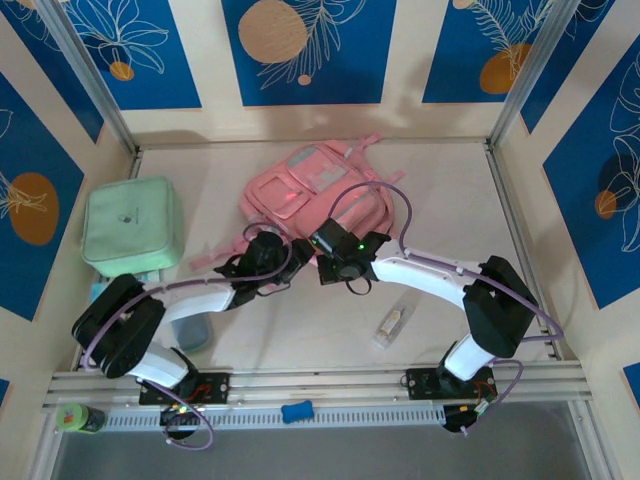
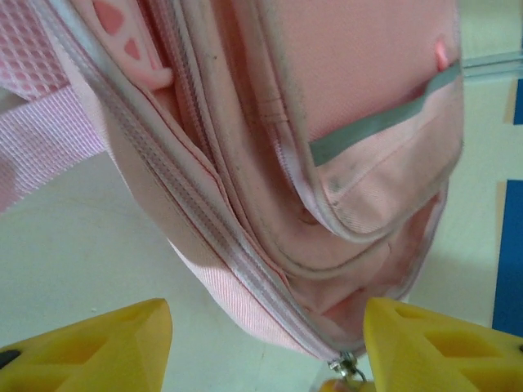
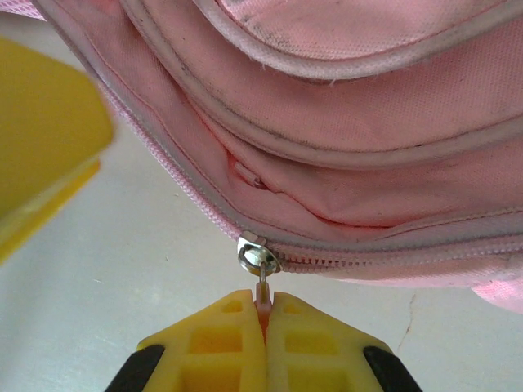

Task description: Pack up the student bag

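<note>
Our right claw (image 3: 263,304) is pinched shut on the zip pull (image 3: 262,287) of the student bag (image 3: 368,163). The bag lies on the tabletop (image 3: 122,269) just ahead of that claw, its zip running crosswise. Our left claw (image 2: 267,327) stands wide and empty alongside.

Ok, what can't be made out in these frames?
- Top view: the student bag's near edge, hidden under the left arm and right arm.
- Right wrist view: the tab of the zipper pull, pinched inside the shut right gripper.
- Top view: small packet, too small to identify.
</note>
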{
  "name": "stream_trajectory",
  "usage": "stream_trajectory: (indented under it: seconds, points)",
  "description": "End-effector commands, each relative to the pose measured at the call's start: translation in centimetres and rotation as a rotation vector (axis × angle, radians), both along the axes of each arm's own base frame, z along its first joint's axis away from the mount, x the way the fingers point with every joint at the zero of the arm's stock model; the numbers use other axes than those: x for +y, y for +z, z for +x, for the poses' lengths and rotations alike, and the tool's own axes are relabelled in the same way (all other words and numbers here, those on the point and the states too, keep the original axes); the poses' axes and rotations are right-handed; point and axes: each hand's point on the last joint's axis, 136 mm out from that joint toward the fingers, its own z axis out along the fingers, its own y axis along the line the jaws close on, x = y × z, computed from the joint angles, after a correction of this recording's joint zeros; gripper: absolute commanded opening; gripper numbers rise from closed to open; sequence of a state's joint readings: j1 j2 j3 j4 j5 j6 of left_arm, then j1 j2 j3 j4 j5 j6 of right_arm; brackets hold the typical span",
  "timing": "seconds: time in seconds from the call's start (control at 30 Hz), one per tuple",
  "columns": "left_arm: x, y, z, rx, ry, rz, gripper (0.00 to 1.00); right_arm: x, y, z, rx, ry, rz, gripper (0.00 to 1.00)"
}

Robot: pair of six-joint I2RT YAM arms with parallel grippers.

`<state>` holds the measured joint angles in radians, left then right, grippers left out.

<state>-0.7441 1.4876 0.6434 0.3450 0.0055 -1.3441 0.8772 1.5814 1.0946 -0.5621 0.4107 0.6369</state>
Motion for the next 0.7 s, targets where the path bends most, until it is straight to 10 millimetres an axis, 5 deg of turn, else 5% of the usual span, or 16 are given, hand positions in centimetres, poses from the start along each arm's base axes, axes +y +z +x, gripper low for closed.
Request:
stream_trajectory:
  seconds: [0.0, 0.17, 0.47, 0.67]
  points:
    - [-0.7, 0.8, 2.4, -0.018, 0.137, -0.082, 0.59, -0.1, 0.3, -0.4, 0.0, -0.014, 0.015, 0.0]
    - [-1.7, 0.2, 2.9, -0.023, 0.167, -0.01, 0.47, 0.0, 0.2, -0.4, -0.002, -0.011, 0.014, 0.0]
    - [0.0, 0.8, 3.6, -0.101, 0.194, 0.143, 0.01, -1.1, -0.2, -1.0, 0.017, -0.019, -0.037, 0.0]
    - [2.6, 1.2, 3.9, -0.13, 0.188, 0.198, 0.0, -3.5, -0.3, -1.9, 0.038, -0.047, -0.136, 0.0]
